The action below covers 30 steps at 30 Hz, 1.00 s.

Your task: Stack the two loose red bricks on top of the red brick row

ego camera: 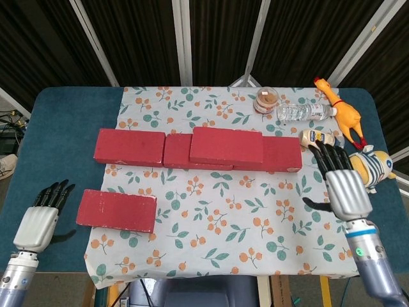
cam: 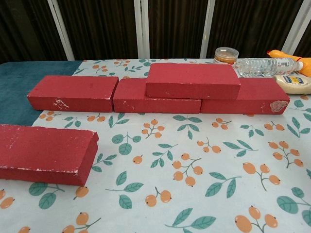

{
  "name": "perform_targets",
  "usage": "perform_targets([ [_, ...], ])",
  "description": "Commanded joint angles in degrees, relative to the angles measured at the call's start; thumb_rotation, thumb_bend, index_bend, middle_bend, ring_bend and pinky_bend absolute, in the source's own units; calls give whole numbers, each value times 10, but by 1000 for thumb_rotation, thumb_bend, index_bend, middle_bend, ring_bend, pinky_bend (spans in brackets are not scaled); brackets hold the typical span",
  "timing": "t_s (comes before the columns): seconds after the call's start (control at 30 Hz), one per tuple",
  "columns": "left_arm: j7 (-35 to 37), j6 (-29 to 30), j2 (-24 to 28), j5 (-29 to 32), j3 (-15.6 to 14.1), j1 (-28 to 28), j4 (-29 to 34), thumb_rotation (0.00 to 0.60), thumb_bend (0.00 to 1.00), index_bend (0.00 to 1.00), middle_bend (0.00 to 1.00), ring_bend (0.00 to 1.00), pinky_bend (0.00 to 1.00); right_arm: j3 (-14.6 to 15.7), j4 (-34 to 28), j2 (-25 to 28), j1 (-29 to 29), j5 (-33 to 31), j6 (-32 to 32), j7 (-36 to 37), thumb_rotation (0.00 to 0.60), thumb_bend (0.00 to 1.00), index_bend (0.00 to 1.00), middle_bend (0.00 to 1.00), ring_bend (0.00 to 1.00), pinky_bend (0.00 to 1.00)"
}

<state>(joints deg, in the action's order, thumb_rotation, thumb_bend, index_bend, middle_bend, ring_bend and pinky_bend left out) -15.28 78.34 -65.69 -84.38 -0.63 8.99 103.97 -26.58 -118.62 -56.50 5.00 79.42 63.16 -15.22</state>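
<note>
A row of red bricks (ego camera: 131, 147) (cam: 73, 92) lies across the far half of the floral cloth. One red brick (ego camera: 226, 145) (cam: 192, 80) sits stacked on the row, over its middle and right part. A loose red brick (ego camera: 117, 210) (cam: 43, 153) lies flat at the near left of the cloth. My left hand (ego camera: 39, 222) hovers open over the blue table, just left of the loose brick. My right hand (ego camera: 343, 184) is open at the cloth's right edge, holding nothing. Neither hand shows in the chest view.
At the far right stand a small jar (ego camera: 266, 100), a lying water bottle (ego camera: 305, 112), a mayonnaise bottle (ego camera: 317, 138), a rubber chicken (ego camera: 340, 112) and a plush toy (ego camera: 369, 169). The floral cloth (ego camera: 223, 217) covers the blue table (ego camera: 57, 128).
</note>
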Motion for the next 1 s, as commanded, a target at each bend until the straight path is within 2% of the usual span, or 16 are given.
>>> perform_targets([
  [0.03, -11, -32, 36, 4, -1, 22, 31, 600, 0, 0, 0, 0, 62, 91, 114, -15, -92, 128, 81, 138, 600, 140, 0, 9, 0, 0],
  [0.27, -125, -83, 88, 63, 16, 60, 136, 600, 0, 0, 0, 0, 50, 122, 173, -43, -87, 132, 104, 177, 600, 139, 0, 9, 0, 0],
  [0.47, -213, -143, 111, 185, 43, 117, 196, 600, 0, 0, 0, 0, 49, 139, 199, -51, -81, 125, 111, 205, 600, 139, 0, 9, 0, 0],
  [0.63, -297, -168, 88, 280, 49, 168, 199, 600, 0, 0, 0, 0, 29, 149, 212, -52, -75, 131, 125, 221, 600, 139, 0, 9, 0, 0],
  [0.77, -331, -171, 61, 333, 48, 193, 187, 600, 0, 0, 0, 0, 29, 154, 219, -51, -70, 125, 125, 233, 600, 139, 0, 9, 0, 0],
  [1.0, -378, -151, 10, 393, 42, 225, 161, 600, 0, 0, 0, 0, 29, 164, 225, -47, -64, 116, 129, 247, 600, 139, 0, 9, 0, 0],
])
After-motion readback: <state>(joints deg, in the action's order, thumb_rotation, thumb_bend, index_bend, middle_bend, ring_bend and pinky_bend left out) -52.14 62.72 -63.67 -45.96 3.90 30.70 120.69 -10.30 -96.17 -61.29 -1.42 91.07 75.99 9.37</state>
